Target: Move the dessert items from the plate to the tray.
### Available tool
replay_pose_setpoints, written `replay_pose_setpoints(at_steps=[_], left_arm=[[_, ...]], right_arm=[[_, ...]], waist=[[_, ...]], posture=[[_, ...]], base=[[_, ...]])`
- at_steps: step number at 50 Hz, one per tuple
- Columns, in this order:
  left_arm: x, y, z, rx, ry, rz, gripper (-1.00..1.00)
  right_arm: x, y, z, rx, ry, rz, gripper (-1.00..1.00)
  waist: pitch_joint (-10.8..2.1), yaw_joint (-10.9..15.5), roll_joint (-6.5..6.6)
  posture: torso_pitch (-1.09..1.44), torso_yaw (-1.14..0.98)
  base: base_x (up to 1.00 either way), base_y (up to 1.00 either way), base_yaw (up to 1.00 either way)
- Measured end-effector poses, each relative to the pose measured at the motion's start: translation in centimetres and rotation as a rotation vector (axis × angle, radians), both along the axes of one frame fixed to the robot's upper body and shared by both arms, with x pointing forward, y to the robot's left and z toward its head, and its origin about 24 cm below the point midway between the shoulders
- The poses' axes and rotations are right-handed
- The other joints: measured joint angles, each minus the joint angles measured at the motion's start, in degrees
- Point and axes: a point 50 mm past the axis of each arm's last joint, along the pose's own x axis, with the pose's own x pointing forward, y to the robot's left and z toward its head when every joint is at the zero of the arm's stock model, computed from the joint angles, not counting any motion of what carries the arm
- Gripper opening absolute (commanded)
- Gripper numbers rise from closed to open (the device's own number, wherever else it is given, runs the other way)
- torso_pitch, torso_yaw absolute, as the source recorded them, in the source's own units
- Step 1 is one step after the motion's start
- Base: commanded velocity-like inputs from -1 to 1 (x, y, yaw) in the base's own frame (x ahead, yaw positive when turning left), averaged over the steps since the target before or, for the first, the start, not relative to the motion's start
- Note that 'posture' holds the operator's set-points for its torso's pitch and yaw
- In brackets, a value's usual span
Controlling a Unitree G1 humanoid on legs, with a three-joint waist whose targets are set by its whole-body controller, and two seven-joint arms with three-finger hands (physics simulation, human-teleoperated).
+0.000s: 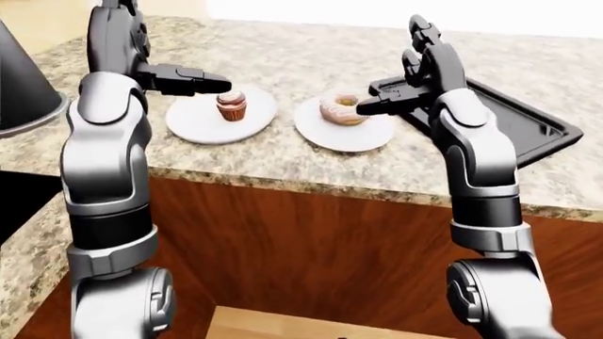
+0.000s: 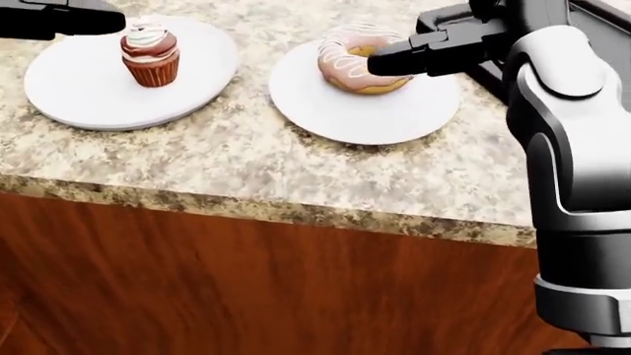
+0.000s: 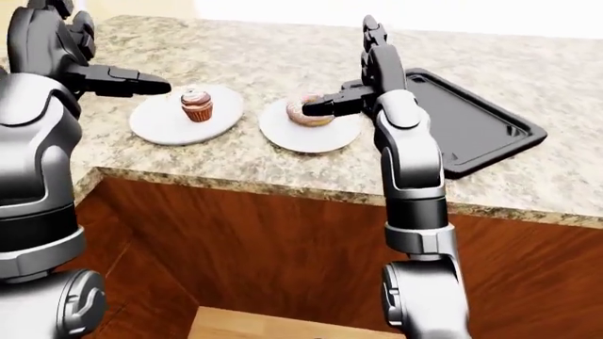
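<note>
A chocolate cupcake point(image 2: 150, 56) with white swirl stands on the left white plate point(image 2: 89, 92). A pink-glazed donut point(image 2: 345, 61) lies on the right white plate point(image 2: 365, 111). My right hand point(image 2: 379, 65) reaches in from the right, its open fingers hovering above the donut's right side. My left hand point(image 1: 218, 83) hovers open just left of and above the cupcake, touching nothing. The black tray point(image 3: 471, 120) lies on the counter right of the donut plate, partly hidden behind my right forearm.
The speckled granite counter point(image 2: 227, 170) ends in an edge close below the plates, with a brown wooden cabinet front point(image 2: 246, 296) beneath. A dark cone-shaped object point(image 1: 20, 85) stands at the far left of the left-eye view.
</note>
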Motion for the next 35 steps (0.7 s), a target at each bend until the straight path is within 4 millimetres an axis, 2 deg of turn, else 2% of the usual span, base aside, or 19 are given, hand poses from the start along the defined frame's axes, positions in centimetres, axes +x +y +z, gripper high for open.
replay_pose_setpoints(at_steps=[4,7,9,13,16,19,22,25,27,31,35], left_arm=[[0.4,-0.5,-1.0,0.001,0.044,-0.022,1.0],[0.5,-0.9,-0.8,0.004,0.043,-0.038,1.0],[0.4,-0.8,-0.5,0.006,0.027,-0.038,1.0],[0.0,-0.4,0.2,0.007,-0.008,-0.018,1.0],[-0.3,-0.5,0.8,0.014,-0.038,-0.019,1.0],[-0.3,-0.5,0.9,0.019,-0.043,-0.023,1.0],[0.0,-0.2,-0.2,0.014,-0.006,-0.008,1.0],[0.4,0.4,-1.3,-0.002,0.057,0.013,1.0],[0.3,0.3,-0.9,0.0,0.043,0.014,1.0],[-0.3,0.1,0.5,0.013,-0.028,0.005,1.0],[-0.6,-0.3,1.5,0.022,-0.076,-0.007,1.0]], right_arm=[[0.0,-0.6,-0.6,0.008,0.019,-0.024,1.0],[0.1,-0.9,-0.7,0.01,0.028,-0.041,1.0],[0.0,-0.9,-0.4,0.012,0.016,-0.04,1.0],[-0.2,-0.4,0.6,0.003,-0.03,-0.019,1.0],[-0.3,-0.4,0.9,0.002,-0.045,-0.017,1.0],[-0.3,-0.4,0.8,0.001,-0.041,-0.02,1.0],[-0.1,0.1,-0.5,-0.002,0.005,-0.002,1.0],[0.1,0.5,-1.3,-0.007,0.048,0.019,1.0],[0.0,0.5,-0.8,-0.006,0.034,0.022,1.0],[-0.3,0.3,0.5,-0.01,-0.028,0.013,1.0],[-0.2,-0.1,1.4,-0.009,-0.066,-0.02,1.0]], waist=[[0.4,-0.5,1.34],[1.12,-0.8,0.13],[1.13,-0.4,-0.59],[1.22,-0.2,-0.54],[0.87,-1.0,0.8],[-0.55,-1.7,3.81],[-0.28,-0.8,2.46],[-0.77,0.0,3.5],[-1.14,0.1,3.26],[-1.58,0.4,1.73],[-1.48,1.1,-0.63]], posture=[[0.0,0.0],[0.0,0.0],[0.0,0.0],[0.0,0.0],[0.0,0.0],[0.0,0.0],[0.0,0.0],[0.0,0.0],[0.0,0.0],[0.0,0.0],[0.0,0.0]], base=[[0.0,0.0,0.0],[0.0,0.0,0.0],[0.0,0.0,0.0],[0.0,0.0,0.0],[0.0,0.0,0.0],[0.0,0.0,0.0],[0.1,0.0,0.0],[0.19,0.0,0.0],[0.21,0.0,0.0],[0.18,0.0,0.0],[0.0,0.0,0.0]])
